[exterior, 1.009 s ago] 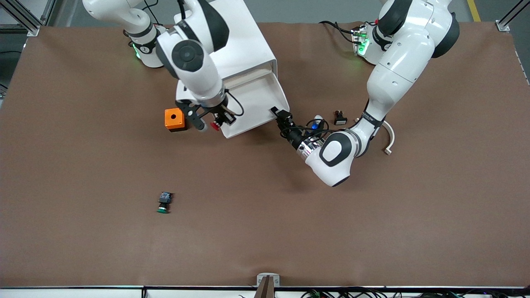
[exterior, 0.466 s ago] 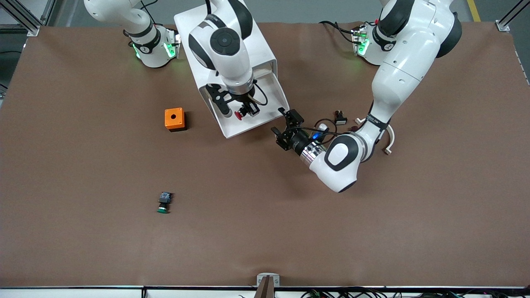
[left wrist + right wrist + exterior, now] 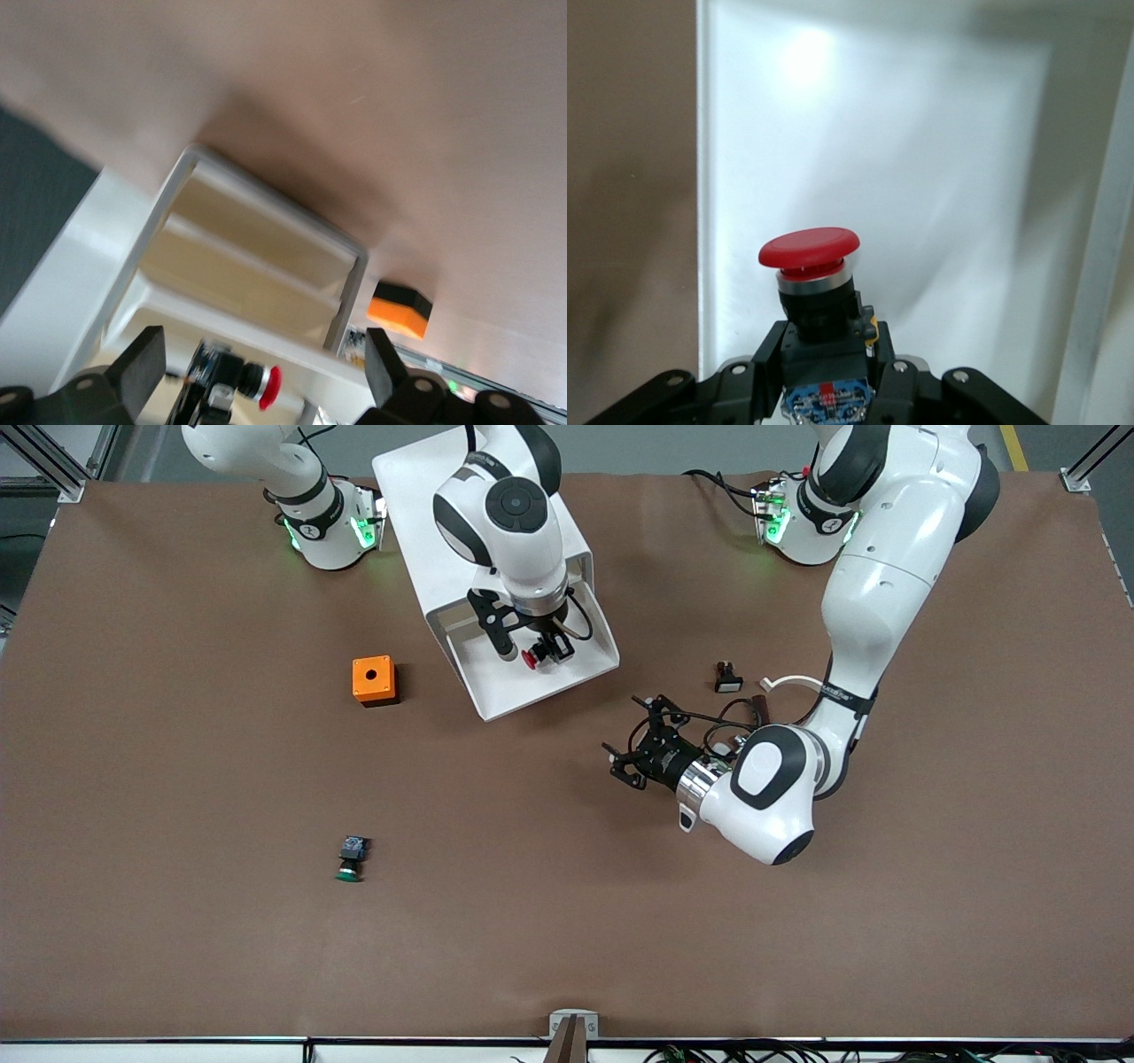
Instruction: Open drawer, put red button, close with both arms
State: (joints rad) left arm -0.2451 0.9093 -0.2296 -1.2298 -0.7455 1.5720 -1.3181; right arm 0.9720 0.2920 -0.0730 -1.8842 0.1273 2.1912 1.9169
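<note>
The right gripper (image 3: 537, 654), at upper centre over the open drawer (image 3: 567, 677), is clenching the red button (image 3: 530, 659); releasing from height risks a bounce-out. The left gripper (image 3: 640, 755) is hanging released over the surface (image 3: 177, 779).

right pincer (image 3: 535, 654) clamped, left pincer (image 3: 631, 755) spread wide

brown table (image 3: 567, 939) carries white drawer cabinet (image 3: 416, 478), orange box (image 3: 373, 680), green button (image 3: 351, 860).
</note>
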